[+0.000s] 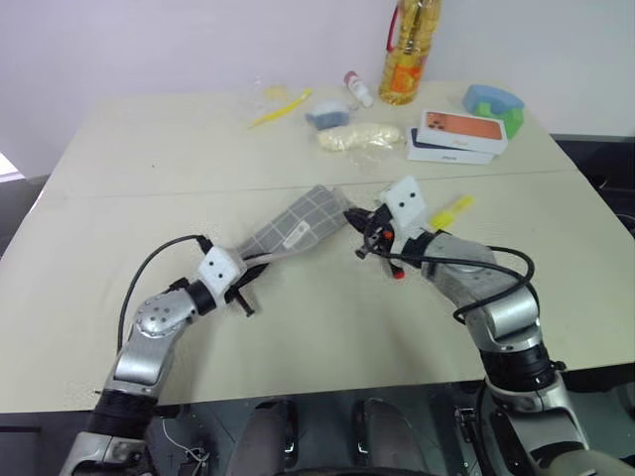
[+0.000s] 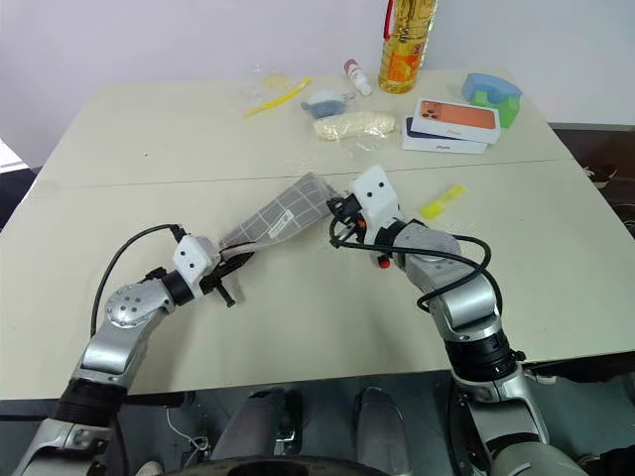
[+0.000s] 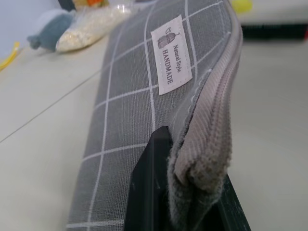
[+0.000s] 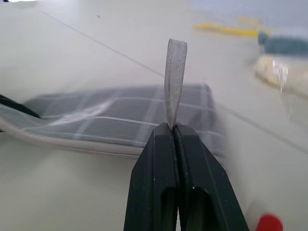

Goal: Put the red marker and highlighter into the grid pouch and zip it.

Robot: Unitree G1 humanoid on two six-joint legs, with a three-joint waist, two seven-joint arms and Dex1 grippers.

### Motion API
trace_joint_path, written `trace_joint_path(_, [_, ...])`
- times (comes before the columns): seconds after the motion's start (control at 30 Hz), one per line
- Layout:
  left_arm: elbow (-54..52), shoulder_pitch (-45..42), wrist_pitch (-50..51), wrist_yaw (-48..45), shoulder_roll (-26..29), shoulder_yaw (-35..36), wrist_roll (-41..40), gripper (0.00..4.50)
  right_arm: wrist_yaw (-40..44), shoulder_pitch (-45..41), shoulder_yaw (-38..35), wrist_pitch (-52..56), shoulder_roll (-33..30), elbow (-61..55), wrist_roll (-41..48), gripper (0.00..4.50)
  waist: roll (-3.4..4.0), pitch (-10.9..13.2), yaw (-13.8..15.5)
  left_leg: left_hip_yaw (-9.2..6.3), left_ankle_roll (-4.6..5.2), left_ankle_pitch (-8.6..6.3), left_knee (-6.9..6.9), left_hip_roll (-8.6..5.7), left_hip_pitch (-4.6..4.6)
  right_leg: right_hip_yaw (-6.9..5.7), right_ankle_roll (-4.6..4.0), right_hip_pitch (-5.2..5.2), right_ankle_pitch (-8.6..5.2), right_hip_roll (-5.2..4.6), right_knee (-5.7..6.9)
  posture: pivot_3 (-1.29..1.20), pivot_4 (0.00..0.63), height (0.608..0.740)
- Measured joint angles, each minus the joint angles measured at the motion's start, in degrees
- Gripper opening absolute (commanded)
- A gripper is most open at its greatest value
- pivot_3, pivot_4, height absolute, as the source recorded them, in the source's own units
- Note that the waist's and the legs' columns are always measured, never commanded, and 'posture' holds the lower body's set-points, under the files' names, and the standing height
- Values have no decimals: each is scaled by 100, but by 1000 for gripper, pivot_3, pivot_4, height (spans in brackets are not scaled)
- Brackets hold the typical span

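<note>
Beige and wide, the desk stands against a pale wall. At its far edge are a yellow oil bottle, a small white bottle with red cap, a thin yellow stick, a clear bag of pale grains, a blue and green block and two flat phone boxes; writing on the boxes is too small to read.

Near the desk's middle the grid pouch is held between both arms. Its small white label reads "Natural Style HANDMADE" under a little drawing. The left gripper has its jaws closed on the near end of the pouch, at the zipper edge. The right gripper has its jaws pressed together on a thin grey pull tab at the far end of the pouch.

The highlighter lies on the desk just beside the right arm, apart from the pouch. A small red tip shows under the right wrist; I cannot tell if this is the red marker.
</note>
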Motion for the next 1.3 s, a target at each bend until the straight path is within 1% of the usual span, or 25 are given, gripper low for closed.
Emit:
trace_joint_path(0.13, [-42, -193, 298, 44, -245, -1, -135, 0, -95, -94, 258, -37, 227, -142, -128, 47, 0, 0, 4, -1, 0, 0, 1, 0, 0, 0, 0, 0, 0, 1, 1, 0, 150, 740])
trace_joint_path(0.23, [-58, -330, 422, 67, -323, -2, -146, 0, -123, -98, 487, -39, 360, -257, -202, 47, -1, 0, 4, -1, 0, 0, 1, -1, 0, 0, 0, 1, 0, 1, 1, 0, 150, 740])
trace_joint_path(0.37, [-54, -476, 476, 108, -477, -25, -142, 0, -262, -217, 700, 26, 688, -327, -263, 47, 0, 0, 2, -2, -2, 1, 2, -1, 0, 0, 0, 0, 0, 2, 3, 0, 150, 740])
trace_joint_path(0.53, [-38, -707, 477, 215, -794, -61, -139, 0, -422, -337, 978, 182, 1252, -363, -290, 47, -1, -1, 1, -2, -2, 2, 2, -1, 0, 0, 0, 1, 0, 2, 3, 0, 150, 740])
trace_joint_path(0.7, [-23, -746, 494, 342, -935, -55, -139, 0, -560, -335, 958, 356, 1531, -363, -279, 47, -1, -1, 0, -3, -3, 2, 2, -1, 0, 0, 0, 1, 0, 3, 3, 0, 150, 740])
trace_joint_path(0.8, [-23, -748, 495, 353, -953, -53, -139, 0, -588, -335, 899, 429, 1564, -363, -231, 47, -1, -1, -1, -3, -3, 2, 2, -2, 0, 0, 0, 1, 0, 3, 4, 0, 150, 740])
trace_joint_path(0.83, [-22, -748, 495, 361, -952, -53, -135, 0, -539, -336, 820, 499, 1557, -363, -159, 619, -1, -1, 1, -3, -3, 2, 2, -2, 0, 0, 0, 1, 0, 4, 4, 0, 150, 740])
trace_joint_path(0.87, [-14, -749, 494, 373, -948, -52, -132, 0, -500, -336, 761, 543, 1530, -364, -92, 877, -1, -1, 2, -3, -3, 2, 2, -2, 0, 0, 0, 1, 0, 4, 3, 0, 150, 740])
trace_joint_path(0.9, [5, -757, 491, 388, -943, -48, -128, 0, -437, -335, 685, 595, 1488, -368, -12, 1344, -1, -1, 3, -3, -2, 2, 2, -2, 0, 0, 0, 1, 0, 3, 3, 0, 150, 740])
trace_joint_path(0.93, [35, -765, 481, 399, -920, -42, -118, 0, -360, -335, 616, 629, 1372, -397, 54, 1889, -1, -1, 2, -3, -2, 2, 2, -2, 0, 0, 0, 1, 0, 4, 3, 0, 150, 740])
trace_joint_path(1.03, [183, -816, 321, 404, -691, -21, 32, 0, -194, -336, 388, 641, 936, -606, 152, 3303, -1, -1, 3, -3, -2, 2, 2, -2, 0, 0, 0, 0, 0, 4, 3, 0, 150, 740])
trace_joint_path(1.1, [393, -850, 95, 435, -436, 40, 189, 0, 2, -302, 50, 725, 390, -850, 266, 3303, -1, -1, 9, -3, -1, 1, 2, -3, -1, 0, 0, 1, 0, 4, 1, 0, 150, 740])
trace_joint_path(1.17, [524, -860, -138, 450, -263, 127, 308, 0, 80, -204, -296, 903, 36, -1019, 358, 3303, -2, -1, 4, -3, 0, 1, 2, -2, -1, 0, 0, 2, 0, 3, 0, 0, 150, 740])
trace_joint_path(1.23, [748, -864, -353, 449, -127, 173, 440, 0, 27, -87, -539, 1332, -127, -1080, 463, 3303, -2, -1, -5, -3, -1, 1, 0, 1, 0, -1, 0, 0, 0, 5, 0, 0, 150, 740])
trace_joint_path(1.3, [933, -864, -581, 444, -70, 171, 548, 0, -202, 81, -782, 1905, -163, -1061, 493, 3303, -2, -1, 4, -3, -1, 1, 0, 2, 0, -1, 0, 1, 0, 4, 1, 0, 150, 740])
